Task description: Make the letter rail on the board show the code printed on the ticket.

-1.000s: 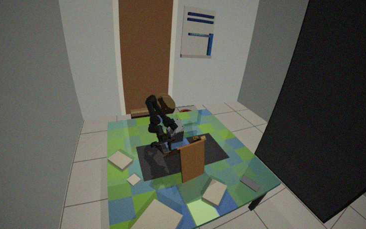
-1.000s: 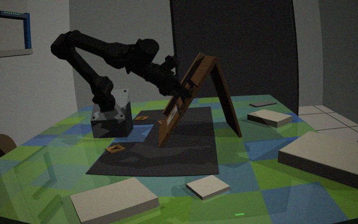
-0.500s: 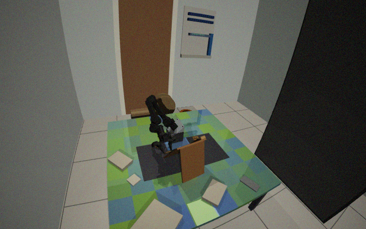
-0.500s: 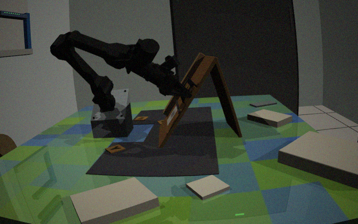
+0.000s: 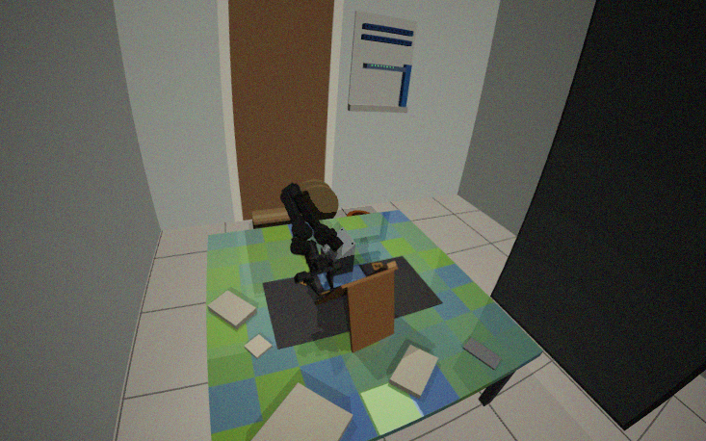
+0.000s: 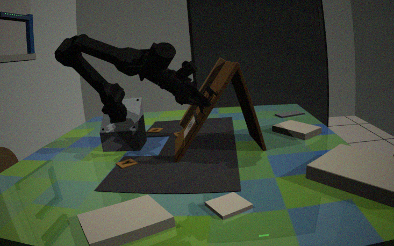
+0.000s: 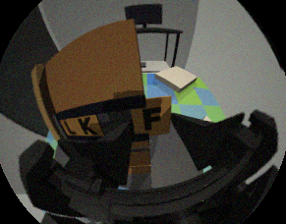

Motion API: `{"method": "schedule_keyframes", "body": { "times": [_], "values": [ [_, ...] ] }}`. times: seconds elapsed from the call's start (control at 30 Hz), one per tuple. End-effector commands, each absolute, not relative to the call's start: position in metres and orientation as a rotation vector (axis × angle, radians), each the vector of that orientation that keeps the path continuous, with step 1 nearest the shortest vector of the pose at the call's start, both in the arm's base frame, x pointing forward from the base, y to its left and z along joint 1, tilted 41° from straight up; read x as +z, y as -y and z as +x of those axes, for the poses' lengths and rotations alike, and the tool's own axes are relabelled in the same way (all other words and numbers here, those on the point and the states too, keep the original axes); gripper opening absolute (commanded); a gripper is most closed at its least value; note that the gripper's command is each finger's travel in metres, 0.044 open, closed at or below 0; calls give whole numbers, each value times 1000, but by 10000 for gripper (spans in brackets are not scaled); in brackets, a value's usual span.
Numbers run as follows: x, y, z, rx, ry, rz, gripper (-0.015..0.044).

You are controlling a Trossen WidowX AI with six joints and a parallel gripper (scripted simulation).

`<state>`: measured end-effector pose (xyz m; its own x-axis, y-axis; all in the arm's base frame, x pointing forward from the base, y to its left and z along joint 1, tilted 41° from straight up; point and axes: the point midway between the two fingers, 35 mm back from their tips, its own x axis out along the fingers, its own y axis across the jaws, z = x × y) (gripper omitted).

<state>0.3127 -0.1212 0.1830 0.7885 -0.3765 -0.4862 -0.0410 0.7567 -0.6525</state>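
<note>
A brown A-frame board (image 5: 371, 315) (image 6: 248, 100) (image 7: 91, 64) stands on a dark mat (image 5: 289, 321) (image 6: 177, 180). In the wrist view its letter rail holds tiles L and K (image 7: 82, 127) at the left. My gripper (image 6: 206, 99) (image 5: 325, 285) (image 7: 152, 119) is shut on the F tile (image 7: 150, 120) and holds it at the rail's open right end, mostly out past the board's edge, with a wide gap between it and K. A white ticket (image 6: 188, 130) sits low on the board's face; its print is too small to read. Two loose orange tiles (image 6: 126, 163) (image 6: 155, 130) lie on the mat.
The arm's grey base (image 6: 123, 128) stands behind the mat. Beige slabs lie around it (image 6: 124, 218) (image 6: 228, 204) (image 6: 360, 171) (image 6: 296, 128), with a thin grey slab (image 6: 289, 114) (image 5: 482, 352) near the table edge. A dark panel stands beyond the table.
</note>
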Motion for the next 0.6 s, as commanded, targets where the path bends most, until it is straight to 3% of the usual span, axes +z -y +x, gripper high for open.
{"method": "schedule_keyframes", "body": {
  "times": [0.0,0.57],
  "values": [
    [179,120,312,-201,-651,-696,0],
    [174,113,312,-200,-652,-695,0]
  ]
}}
